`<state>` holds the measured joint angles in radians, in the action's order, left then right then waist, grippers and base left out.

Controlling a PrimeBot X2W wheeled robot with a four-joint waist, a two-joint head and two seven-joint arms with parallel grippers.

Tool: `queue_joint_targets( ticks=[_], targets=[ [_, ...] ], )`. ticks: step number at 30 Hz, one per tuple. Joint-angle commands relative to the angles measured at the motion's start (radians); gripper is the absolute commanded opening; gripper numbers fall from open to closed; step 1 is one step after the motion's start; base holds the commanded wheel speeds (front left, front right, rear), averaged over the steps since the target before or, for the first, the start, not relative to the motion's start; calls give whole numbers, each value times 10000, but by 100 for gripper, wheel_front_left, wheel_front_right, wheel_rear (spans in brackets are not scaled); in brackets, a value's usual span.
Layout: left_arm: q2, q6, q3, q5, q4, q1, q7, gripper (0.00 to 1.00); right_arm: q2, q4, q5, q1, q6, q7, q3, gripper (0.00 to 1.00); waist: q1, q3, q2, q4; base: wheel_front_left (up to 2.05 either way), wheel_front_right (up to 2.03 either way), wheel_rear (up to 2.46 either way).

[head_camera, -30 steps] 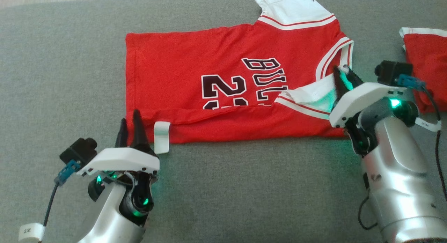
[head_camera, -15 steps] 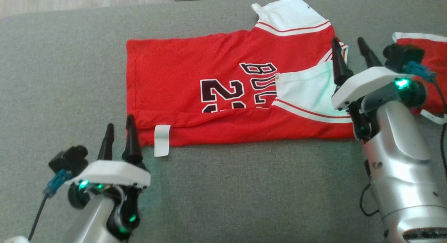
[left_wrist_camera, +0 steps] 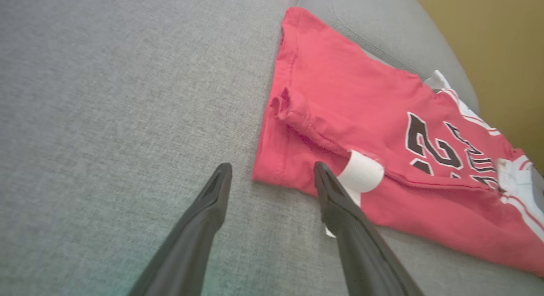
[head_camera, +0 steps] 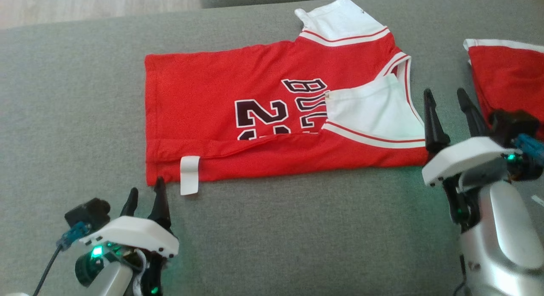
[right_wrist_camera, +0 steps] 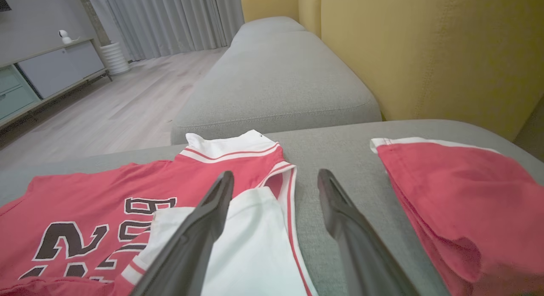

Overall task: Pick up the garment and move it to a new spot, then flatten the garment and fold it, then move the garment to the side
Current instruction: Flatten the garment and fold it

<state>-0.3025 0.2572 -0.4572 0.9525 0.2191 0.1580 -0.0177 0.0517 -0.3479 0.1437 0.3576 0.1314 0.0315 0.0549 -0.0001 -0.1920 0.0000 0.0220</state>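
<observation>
Garment [head_camera: 255, 117] [left_wrist_camera: 382, 130] [right_wrist_camera: 106, 194]: red jersey with white trim, lying flat on the grey sofa [head_camera: 297, 228], centred in the head view and reaching toward 12 o'clock. Its near long edge is folded up over the body.
Print: dark number and letters [head_camera: 289, 113], partly covered by the fold and by the sleeve.
Near sleeve [head_camera: 374, 111] [right_wrist_camera: 250, 245]: white with red stripes, folded inward over the chest, at 3 o'clock on the garment.
Far sleeve [head_camera: 340, 19]: white, sticking out at 12 o'clock.
White tag [head_camera: 189, 175] [left_wrist_camera: 361, 175]: hangs over the near hem at 7 o'clock on the garment and spills onto the sofa.
Left hand [head_camera: 146, 185] [left_wrist_camera: 272, 166]: at 7 o'clock in the head view, fingers spread and empty, tips right at the garment's near corner. Whether they touch it cannot be told.
Right hand [head_camera: 443, 92] [right_wrist_camera: 275, 173]: at 4 o'clock in the head view, fingers spread and holding nothing, just beside the folded sleeve at its 3 o'clock edge.
Second red piece [head_camera: 505, 75] [right_wrist_camera: 454, 194]: white-edged, on the sofa at 2 o'clock, apart from the garment; the right hand sits between the two.
Surroundings: yellow backrest [right_wrist_camera: 425, 53] at 1 o'clock in the right wrist view, wooden floor [right_wrist_camera: 119, 113] at 10 o'clock.
</observation>
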Motion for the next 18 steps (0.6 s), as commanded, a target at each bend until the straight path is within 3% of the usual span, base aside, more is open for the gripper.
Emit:
queue_joint_targets(
  ticks=[1,12,13,14,15,17,18],
  targets=[
    [-178,64,431,73,-112,416,-58,100,-14,740,128,-148,-7,185,-232,100,1,-137,0,131,0,0,0],
    [-57,-200,549,317,594,753,-66,100,-14,1804,497,-1423,-7,967,-323,100,1,-432,0,356,0,0,0],
    [-43,-231,537,331,645,784,-53,88,-14,1817,516,-1481,-7,1027,-307,100,1,-453,0,358,0,0,0],
    [-26,-273,510,352,698,815,-12,50,-14,1803,533,-1530,-7,1115,-292,100,1,-473,0,357,0,0,0],
    [-6,-324,482,374,742,846,24,30,-14,1773,536,-1575,-7,1219,-269,100,1,-489,0,351,0,0,0],
    [43,-406,430,392,796,898,44,0,-14,1662,568,-1645,-7,1457,-170,100,1,-519,0,331,0,0,0],
    [67,-440,413,396,804,922,33,0,-14,1584,561,-1665,-7,1585,-128,100,1,-539,0,316,0,0,0]
  ],
)
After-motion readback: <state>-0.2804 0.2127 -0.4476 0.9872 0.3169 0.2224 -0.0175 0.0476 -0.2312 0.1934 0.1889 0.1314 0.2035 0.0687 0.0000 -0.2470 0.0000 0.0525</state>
